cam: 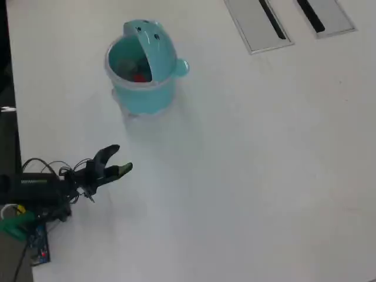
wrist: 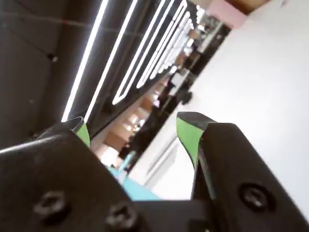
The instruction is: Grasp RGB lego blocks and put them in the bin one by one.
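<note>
The teal bin (cam: 143, 94) stands at the upper left of the white table in the overhead view, its dome lid (cam: 154, 44) tipped up and open. A small red lego block (cam: 139, 77) lies inside it; the rest of the inside is too dim to make out. My gripper (cam: 120, 160) hovers below and left of the bin, well apart from it, pointing right. It is open and holds nothing. In the wrist view the green-padded gripper (wrist: 134, 126) stands wide apart, with a strip of the teal bin (wrist: 140, 191) low between the jaws.
Two grey slotted panels (cam: 258, 23) (cam: 326, 14) are set into the table at the top right. The arm's body with cables (cam: 35, 188) and a small circuit board (cam: 38, 247) sit at the table's left edge. The wrist view looks out at ceiling lights (wrist: 145, 53).
</note>
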Action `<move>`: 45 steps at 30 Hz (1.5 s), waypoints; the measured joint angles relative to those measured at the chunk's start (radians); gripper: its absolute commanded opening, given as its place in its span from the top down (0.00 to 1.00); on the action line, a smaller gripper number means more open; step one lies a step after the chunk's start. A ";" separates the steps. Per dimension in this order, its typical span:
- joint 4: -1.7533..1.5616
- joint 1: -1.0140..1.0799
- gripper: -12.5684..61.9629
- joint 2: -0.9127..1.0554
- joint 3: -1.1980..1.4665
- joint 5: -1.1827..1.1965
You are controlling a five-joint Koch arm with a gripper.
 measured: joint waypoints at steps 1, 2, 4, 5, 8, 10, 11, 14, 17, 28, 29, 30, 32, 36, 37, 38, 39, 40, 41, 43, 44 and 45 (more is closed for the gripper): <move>0.000 0.009 0.39 0.000 0.015 0.002; 0.000 0.020 0.39 -0.002 0.034 0.006; 0.000 0.029 0.39 0.000 0.064 0.011; 0.000 0.034 0.39 0.000 0.083 0.011; 0.000 0.021 0.39 0.000 0.146 0.011; 0.000 0.015 0.39 0.000 0.179 0.011; -0.002 0.015 0.39 0.002 0.190 0.011; -0.005 0.020 0.39 0.003 0.241 0.015; -0.035 0.023 0.39 0.003 0.256 0.029; -0.034 0.026 0.39 0.003 0.267 0.038; -0.015 0.020 0.39 0.003 0.267 0.043; 0.008 0.015 0.39 0.003 0.267 0.044; 0.066 0.006 0.39 0.003 0.267 0.044; 0.199 -0.008 0.39 0.003 0.267 0.095; 0.221 -0.008 0.39 0.003 0.267 0.106; 0.242 -0.008 0.39 0.003 0.267 0.110; 0.267 -0.012 0.39 0.003 0.267 0.110; 0.291 -0.017 0.39 0.003 0.267 0.110; 0.321 -0.023 0.39 0.003 0.267 0.110; 0.407 -0.028 0.39 0.003 0.267 0.109; 0.465 -0.025 0.39 0.003 0.267 0.110; 0.522 -0.029 0.39 0.003 0.267 0.109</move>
